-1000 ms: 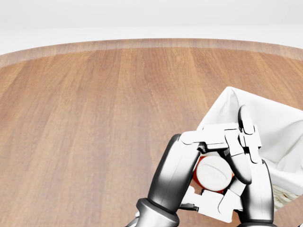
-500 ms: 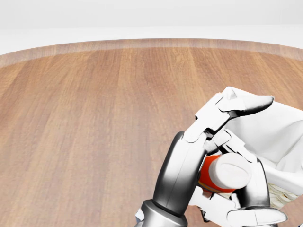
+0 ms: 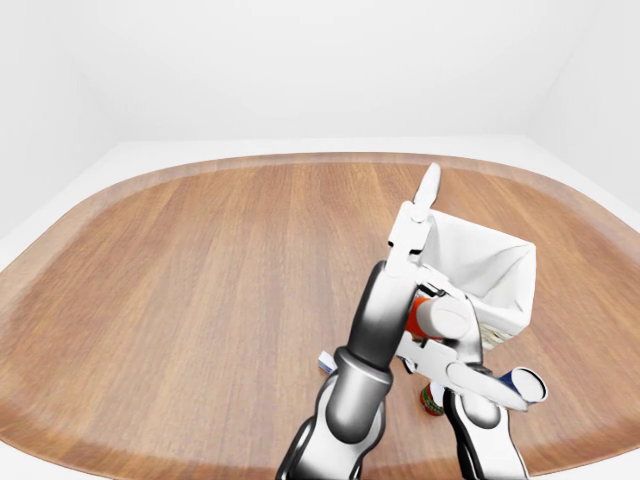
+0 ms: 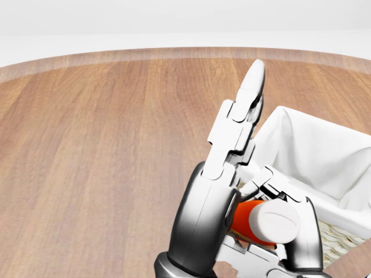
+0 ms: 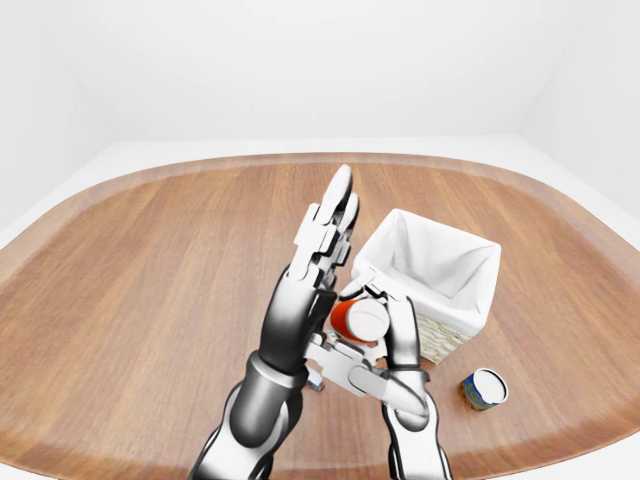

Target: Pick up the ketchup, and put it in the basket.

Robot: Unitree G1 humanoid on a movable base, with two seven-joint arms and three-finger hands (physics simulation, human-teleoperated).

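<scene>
Ketchup (image 4: pixel 262 222), a smooth orange-red cylinder with a flat white cap, lies sideways in your right hand (image 5: pixel 385 355), whose glossy grey-and-white fingers (image 4: pixel 306 237) curl round it, just beside the basket's near rim. At its left, your left hand (image 4: pixel 235 136) stands with its fingers straight and together, gripping nothing. Right of both, the basket (image 5: pixel 434 268) is squarish woven straw with a soft white cloth lining, resting on the oval wood-grain worktop (image 3: pixel 180 280). A small round can (image 5: pixel 486 388) lies near its right side.
</scene>
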